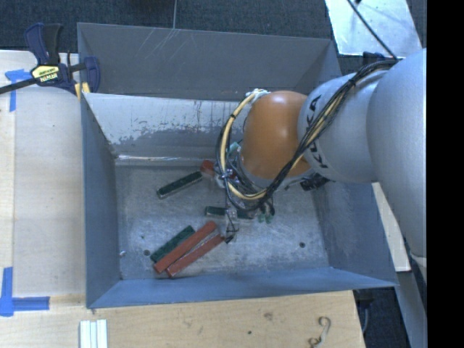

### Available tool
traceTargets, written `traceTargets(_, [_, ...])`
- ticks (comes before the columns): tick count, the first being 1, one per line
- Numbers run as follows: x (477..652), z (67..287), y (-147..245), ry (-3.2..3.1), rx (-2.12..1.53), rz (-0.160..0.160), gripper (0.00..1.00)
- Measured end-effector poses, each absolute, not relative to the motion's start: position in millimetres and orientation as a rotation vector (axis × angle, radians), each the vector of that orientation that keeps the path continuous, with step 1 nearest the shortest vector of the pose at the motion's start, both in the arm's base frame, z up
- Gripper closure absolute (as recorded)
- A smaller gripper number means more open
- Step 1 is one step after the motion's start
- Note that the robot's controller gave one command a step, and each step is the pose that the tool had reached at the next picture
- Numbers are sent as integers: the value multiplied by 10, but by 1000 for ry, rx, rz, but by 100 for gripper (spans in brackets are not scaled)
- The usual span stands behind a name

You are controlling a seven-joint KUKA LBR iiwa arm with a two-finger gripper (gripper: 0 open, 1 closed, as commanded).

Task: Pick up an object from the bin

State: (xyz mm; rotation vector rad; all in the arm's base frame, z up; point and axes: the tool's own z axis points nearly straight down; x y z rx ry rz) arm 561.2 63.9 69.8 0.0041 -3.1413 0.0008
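Down near the middle of the bin (98, 194) floor, the claw (230, 229) sits at the upper right end of a pair of reddish-brown bars (192, 249) lying side by side; whether it is spread or pressed together cannot be told. A green bar (171, 241) lies along their left side, and a darker bar (180, 185) lies apart, nearer the back wall.

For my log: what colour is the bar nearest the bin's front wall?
The bar is reddish-brown, seen best in the camera view.
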Motion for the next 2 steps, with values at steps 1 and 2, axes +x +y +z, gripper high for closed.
traceTargets(1, [5617,708,636,-3143,3,-1,0])
traceTargets(2, [5644,728,633,-3152,1,-2,100])
